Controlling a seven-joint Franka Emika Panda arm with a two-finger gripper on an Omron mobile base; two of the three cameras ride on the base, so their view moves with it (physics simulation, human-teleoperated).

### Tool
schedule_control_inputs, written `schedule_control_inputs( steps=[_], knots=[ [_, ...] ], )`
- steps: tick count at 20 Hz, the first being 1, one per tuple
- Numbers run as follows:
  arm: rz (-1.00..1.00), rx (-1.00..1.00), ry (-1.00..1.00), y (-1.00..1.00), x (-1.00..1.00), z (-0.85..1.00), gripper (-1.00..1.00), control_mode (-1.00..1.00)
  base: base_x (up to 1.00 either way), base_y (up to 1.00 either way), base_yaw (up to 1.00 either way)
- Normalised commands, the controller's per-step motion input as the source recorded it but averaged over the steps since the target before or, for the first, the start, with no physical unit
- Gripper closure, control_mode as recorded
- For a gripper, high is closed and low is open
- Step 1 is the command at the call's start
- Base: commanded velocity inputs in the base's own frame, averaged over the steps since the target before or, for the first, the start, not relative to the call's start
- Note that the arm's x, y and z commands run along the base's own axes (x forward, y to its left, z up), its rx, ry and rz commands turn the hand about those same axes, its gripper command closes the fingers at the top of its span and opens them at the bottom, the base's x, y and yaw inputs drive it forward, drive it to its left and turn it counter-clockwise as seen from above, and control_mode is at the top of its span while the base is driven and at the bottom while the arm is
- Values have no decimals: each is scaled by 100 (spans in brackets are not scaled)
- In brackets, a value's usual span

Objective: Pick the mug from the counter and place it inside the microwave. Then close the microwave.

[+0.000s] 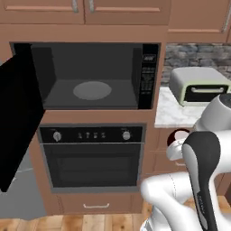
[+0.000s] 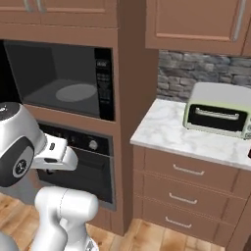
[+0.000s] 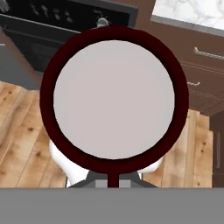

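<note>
The dark red mug (image 3: 113, 98) with its pale inside sits right in front of the hand camera, mouth toward it. My gripper (image 1: 177, 143) is shut on its handle. From the left base the mug (image 1: 179, 136) hangs in the air in front of the drawers, below the counter (image 1: 173, 113) edge and right of the wall oven. The microwave (image 1: 92, 74) stands open above and to the left. Its door (image 1: 18, 122) is swung out to the left, and its round turntable (image 1: 92, 90) is bare.
A black wall oven (image 1: 92, 158) sits under the microwave. A pale green toaster oven (image 2: 220, 110) stands on the marble counter (image 2: 171, 130) by the stone backsplash. Wooden drawers (image 2: 186, 171) lie under the counter, and a wood floor (image 3: 22, 127) lies below the hand.
</note>
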Motion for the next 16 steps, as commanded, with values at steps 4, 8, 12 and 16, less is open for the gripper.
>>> schedule_control_inputs(
  steps=[4, 8, 12, 16],
  knots=[
    [0, 0, 0, 0, 0, 0, 100, 100, 22, 70, 3],
    [0, 0, 0, 0, 0, 0, 100, 100, 36, 59, -1],
    [0, 0, 0, 0, 0, 0, 100, 100, 46, 51, -10],
    [0, 0, 0, 0, 0, 0, 100, 100, 41, 33, -17]
  ],
)
